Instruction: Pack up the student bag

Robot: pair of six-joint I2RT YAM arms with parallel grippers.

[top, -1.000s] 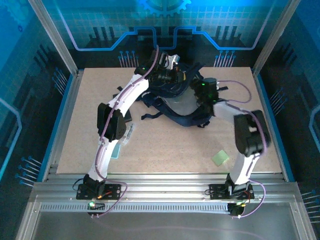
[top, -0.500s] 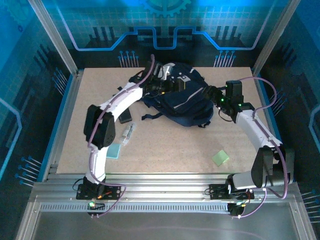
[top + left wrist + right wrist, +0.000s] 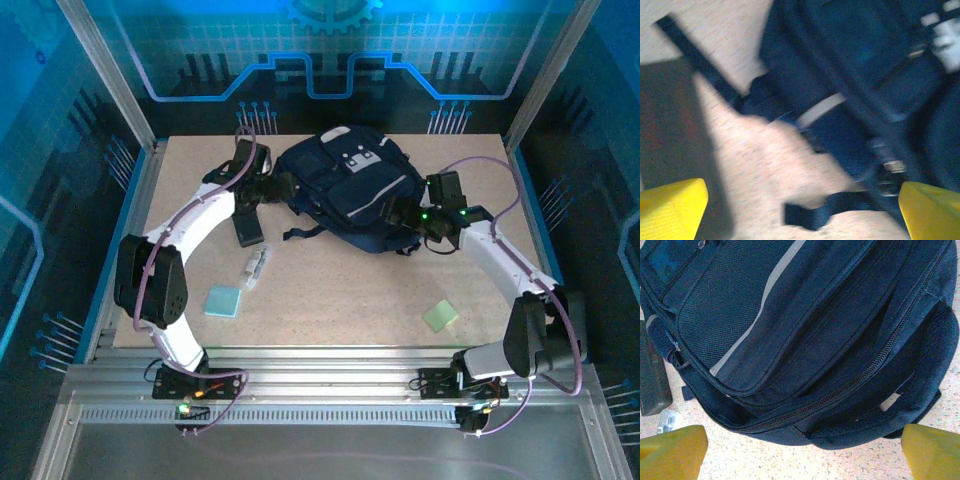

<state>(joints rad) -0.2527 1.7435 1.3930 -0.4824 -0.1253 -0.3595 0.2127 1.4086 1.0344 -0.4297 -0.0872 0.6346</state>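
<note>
The student bag (image 3: 350, 190) lies flat at the back middle of the table, dark navy with grey patches facing up. My left gripper (image 3: 275, 187) sits just off its left edge, open with nothing between the fingers. In the blurred left wrist view the bag (image 3: 855, 75) is ahead and a loose strap (image 3: 825, 207) lies between the yellow fingertips (image 3: 670, 207) of the left gripper (image 3: 800, 220). My right gripper (image 3: 402, 215) is at the bag's right side, also open. The right wrist view shows the bag's zipper and handle (image 3: 815, 330) ahead of the right gripper (image 3: 802, 460).
A small black case (image 3: 248, 228) lies left of the bag, with a clear packet (image 3: 255, 268) below it. A light blue square (image 3: 223, 301) sits near the front left and a green square (image 3: 440, 316) near the front right. The case (image 3: 652, 375) also appears in the right wrist view.
Both grippers opened and let go of the bag, which dropped flat onto the table. The left arm swung left and the right arm pulled back to the right.
</note>
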